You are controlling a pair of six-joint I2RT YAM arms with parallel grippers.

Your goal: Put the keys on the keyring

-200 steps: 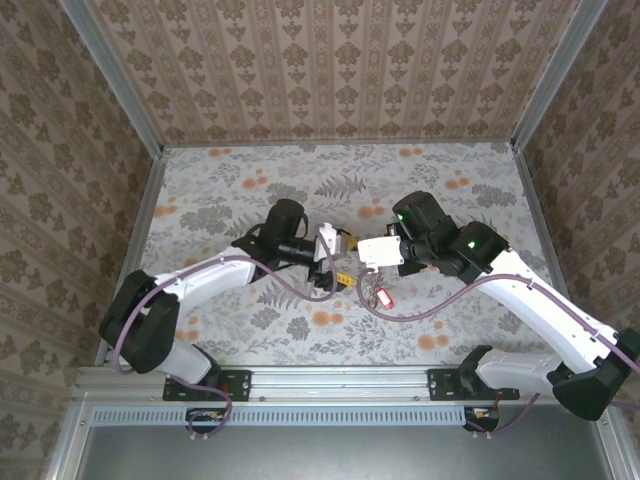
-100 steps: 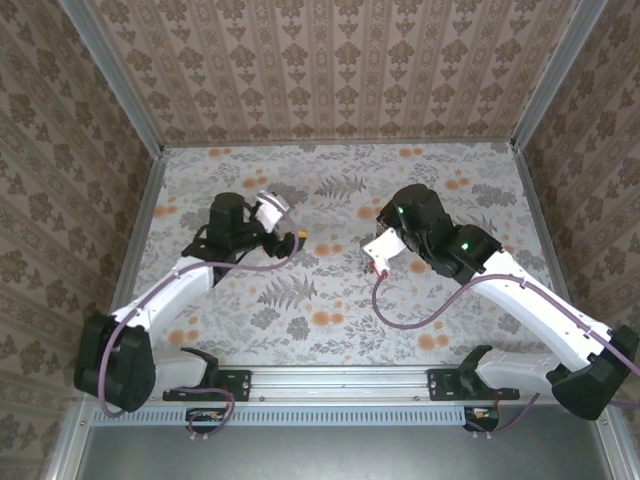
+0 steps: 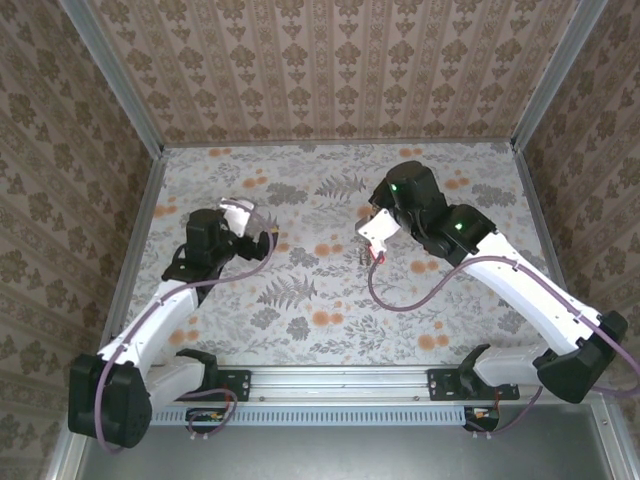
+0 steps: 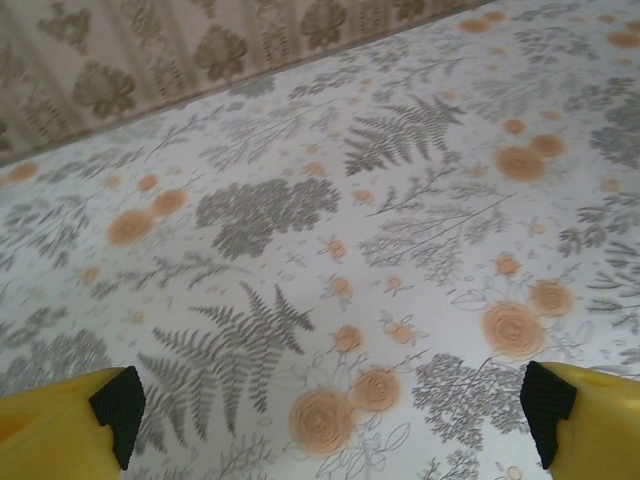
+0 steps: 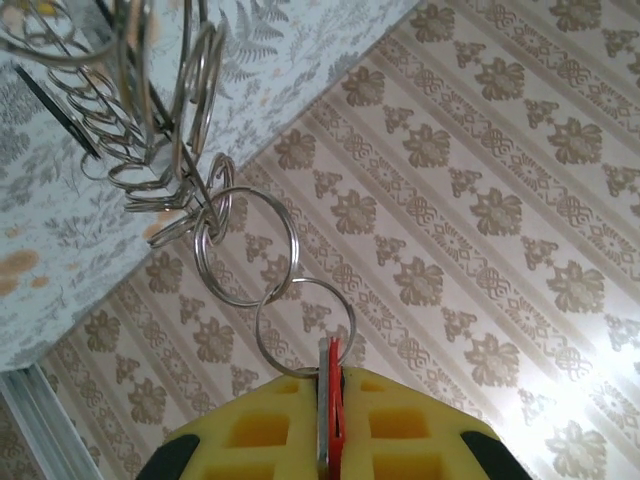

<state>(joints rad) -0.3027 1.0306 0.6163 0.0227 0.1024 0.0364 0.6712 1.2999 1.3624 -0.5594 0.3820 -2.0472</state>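
Right hand (image 5: 328, 425) is clamping shut on a red-tagged key (image 5: 333, 385), pads squeezing it edge-on. A chain of small split rings (image 5: 247, 245) is linking it to the coiled grey keyring (image 5: 120, 100), with the patterned wall (image 5: 480, 200) behind. From overhead, the bundle is dangling just under that hand (image 3: 374, 240), over the middle of the floral worktop (image 3: 300, 300). Left hand (image 4: 330, 400) is gaping wide and gripping nothing, its yellow fingers (image 4: 60, 420) framing printed ferns and flowers. A second ago both hands were meeting mid-worktop. Now the left is sitting well off to its own side and the right is standing farther back.
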